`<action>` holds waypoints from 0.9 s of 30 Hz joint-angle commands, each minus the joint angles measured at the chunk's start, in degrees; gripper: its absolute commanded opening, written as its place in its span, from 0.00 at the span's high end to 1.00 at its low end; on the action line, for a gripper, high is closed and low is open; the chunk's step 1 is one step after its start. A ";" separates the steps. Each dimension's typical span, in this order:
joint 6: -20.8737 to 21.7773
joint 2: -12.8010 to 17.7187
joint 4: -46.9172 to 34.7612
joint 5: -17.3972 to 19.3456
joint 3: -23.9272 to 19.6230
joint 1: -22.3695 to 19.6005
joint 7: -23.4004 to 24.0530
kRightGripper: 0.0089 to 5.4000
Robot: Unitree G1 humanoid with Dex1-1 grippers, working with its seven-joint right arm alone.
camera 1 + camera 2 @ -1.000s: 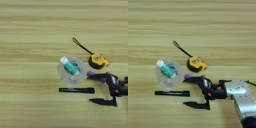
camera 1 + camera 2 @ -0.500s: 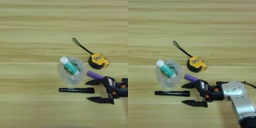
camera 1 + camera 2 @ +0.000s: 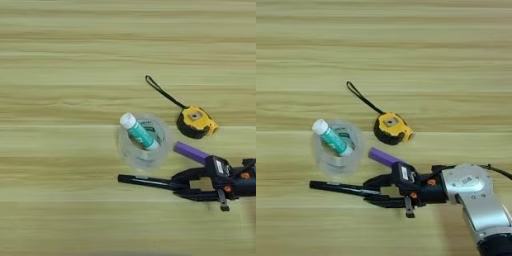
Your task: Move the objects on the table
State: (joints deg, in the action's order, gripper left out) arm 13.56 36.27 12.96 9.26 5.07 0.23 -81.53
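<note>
On our striped wooden table (image 3: 60, 60): glue stick (image 3: 137, 131) leaning inside tape roll (image 3: 144, 150); tape measure (image 3: 197, 121); purple cylinder (image 3: 190, 151); claw (image 3: 372, 191) closed on the marker (image 3: 145, 181).

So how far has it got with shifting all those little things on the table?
Nothing looks clearly moved yet. In hand: the right gripper has its two black fingers either side of the slim black marker's near end, closed on it. Left: the teal glue stick with white cap resting in the clear tape roll, the purple cylinder beside the gripper, and the yellow-black tape measure.
</note>
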 commanded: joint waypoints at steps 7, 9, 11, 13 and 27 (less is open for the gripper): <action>1.71 2.32 -1.01 0.12 -1.03 -2.68 2.32 0.79; 1.73 2.33 -1.06 0.24 -1.05 -2.66 2.24 0.79; 1.49 2.31 -1.46 0.74 -1.19 -2.58 2.01 0.79; 1.15 2.26 -2.00 1.45 -1.39 -2.51 1.67 0.79; -5.10 2.15 -7.61 10.77 -4.06 -2.65 -0.74 0.79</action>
State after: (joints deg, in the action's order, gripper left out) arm 9.08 36.27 8.15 18.09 3.31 0.29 -84.04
